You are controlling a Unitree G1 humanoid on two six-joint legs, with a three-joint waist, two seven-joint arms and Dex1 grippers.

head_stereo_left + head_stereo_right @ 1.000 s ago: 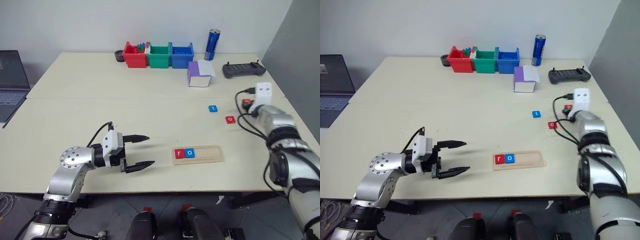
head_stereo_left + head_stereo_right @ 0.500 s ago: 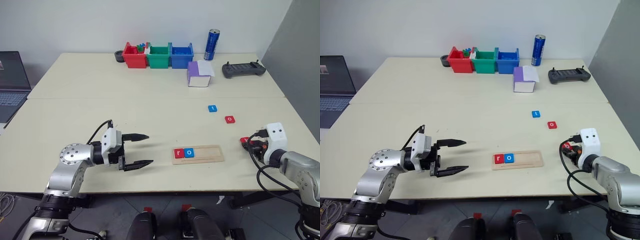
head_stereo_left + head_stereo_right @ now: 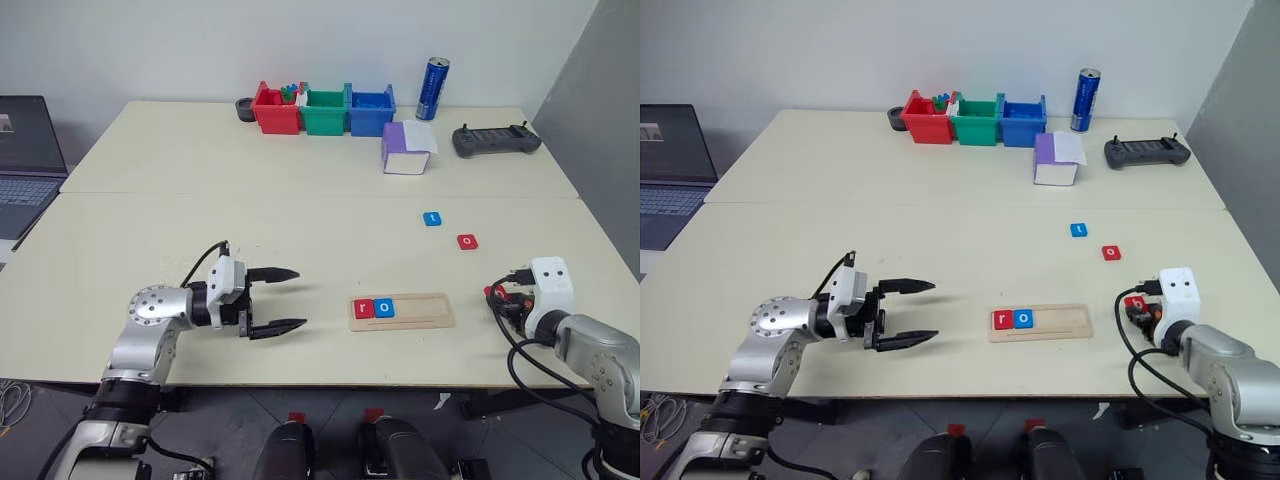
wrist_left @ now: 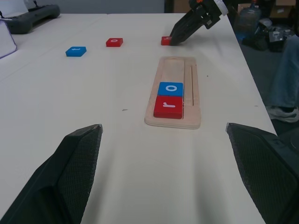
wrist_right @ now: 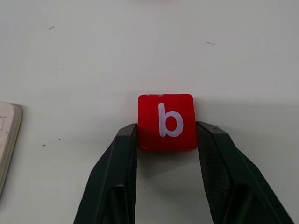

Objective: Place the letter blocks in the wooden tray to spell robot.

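Observation:
The wooden tray [image 3: 424,311] lies near the table's front edge with a red "r" block [image 3: 363,308] and a blue "o" block [image 3: 384,308] side by side at its left end. A blue block [image 3: 432,218] and a red "o" block [image 3: 467,241] lie loose farther back to the right. My right gripper [image 5: 167,133] is shut on a red "b" block [image 5: 167,122], low over the table just right of the tray. Whether the block rests on the table I cannot tell. Left of the tray, my left gripper [image 3: 291,298] hangs open and empty, pointing at it.
Red, green and blue bins [image 3: 323,110], a blue can [image 3: 432,88], a purple-and-white box [image 3: 405,148] and a black controller [image 3: 495,140] stand along the back. A laptop [image 3: 25,150] sits on the far left. Cables trail from my right wrist.
My right arm has drawn back from the far right toward the table's front edge with the red block in its fingers, mostly in the first half second. The left gripper has stayed put.

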